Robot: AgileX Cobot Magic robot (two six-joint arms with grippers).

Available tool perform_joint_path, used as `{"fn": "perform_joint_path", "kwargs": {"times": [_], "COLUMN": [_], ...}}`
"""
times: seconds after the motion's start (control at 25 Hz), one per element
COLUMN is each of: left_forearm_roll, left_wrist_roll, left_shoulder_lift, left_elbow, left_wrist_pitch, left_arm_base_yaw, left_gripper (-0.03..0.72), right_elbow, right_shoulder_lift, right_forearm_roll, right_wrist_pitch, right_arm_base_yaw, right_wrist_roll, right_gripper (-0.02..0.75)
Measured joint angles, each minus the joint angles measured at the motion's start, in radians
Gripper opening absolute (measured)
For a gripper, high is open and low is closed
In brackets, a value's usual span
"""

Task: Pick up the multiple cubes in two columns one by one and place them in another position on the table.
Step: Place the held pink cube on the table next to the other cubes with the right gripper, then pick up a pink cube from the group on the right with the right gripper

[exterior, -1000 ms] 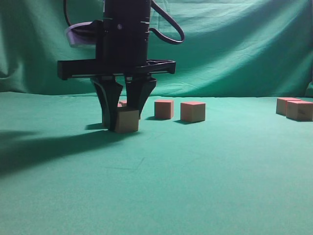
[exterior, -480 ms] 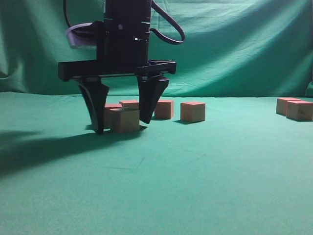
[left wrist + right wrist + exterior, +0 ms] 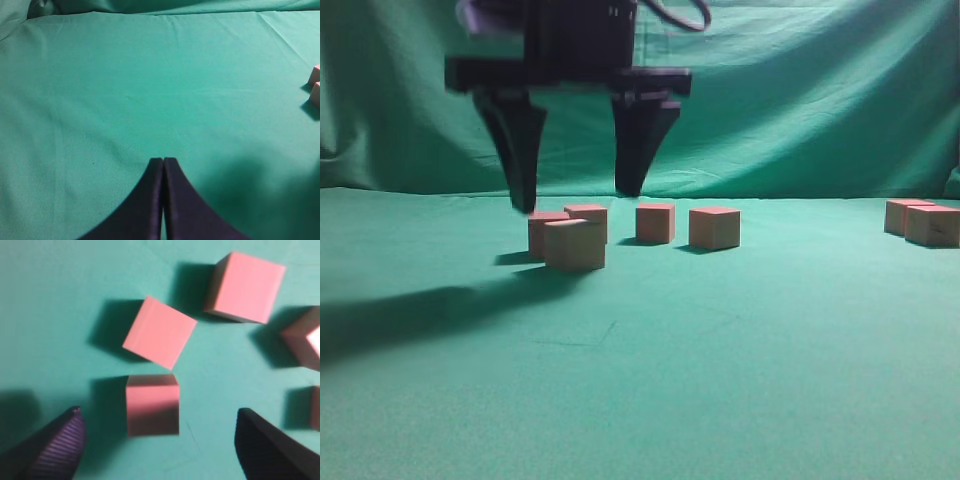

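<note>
Several cubes stand on the table (image 3: 740, 340). The front cube (image 3: 574, 246) sits free on the cloth, with two cubes (image 3: 586, 215) close behind it and two more (image 3: 655, 222) to their right. My right gripper (image 3: 578, 198) hangs open and empty above the front cube. In the right wrist view that cube (image 3: 152, 404) lies between the wide-open jaws (image 3: 158, 412), below them, with other cubes (image 3: 160, 331) beyond. My left gripper (image 3: 163, 160) is shut and empty over bare cloth and is out of the exterior view.
Two more cubes (image 3: 920, 220) sit at the far right of the table. Two cube edges (image 3: 315, 85) show at the right edge of the left wrist view. A draped green backdrop (image 3: 800, 100) hangs behind the table.
My right gripper opened, let go of the front cube on the table, and rose straight up above it. The cube stays where it was set.
</note>
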Motion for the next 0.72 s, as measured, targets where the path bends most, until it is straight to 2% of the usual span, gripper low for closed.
{"fn": "perform_joint_path", "kwargs": {"times": [0.24,0.44,0.56,0.72], "left_forearm_roll": [0.000,0.000,0.000,0.000], "left_wrist_roll": [0.000,0.000,0.000,0.000], "left_shoulder_lift": [0.000,0.000,0.000,0.000], "left_elbow": [0.000,0.000,0.000,0.000], "left_wrist_pitch": [0.000,0.000,0.000,0.000], "left_arm_base_yaw": [0.000,0.000,0.000,0.000], "left_gripper": [0.000,0.000,0.000,0.000], "right_elbow": [0.000,0.000,0.000,0.052], "right_shoulder_lift": [-0.149,-0.309,-0.375,-0.435], "right_forearm_roll": [-0.020,-0.138,-0.185,-0.191], "right_wrist_pitch": [0.055,0.148,0.166,0.168], "right_arm_base_yaw": [-0.002,-0.009,-0.043,-0.157], "right_wrist_roll": [0.000,0.015,0.020,0.026], "right_gripper": [0.537,0.537,0.537,0.537]}}
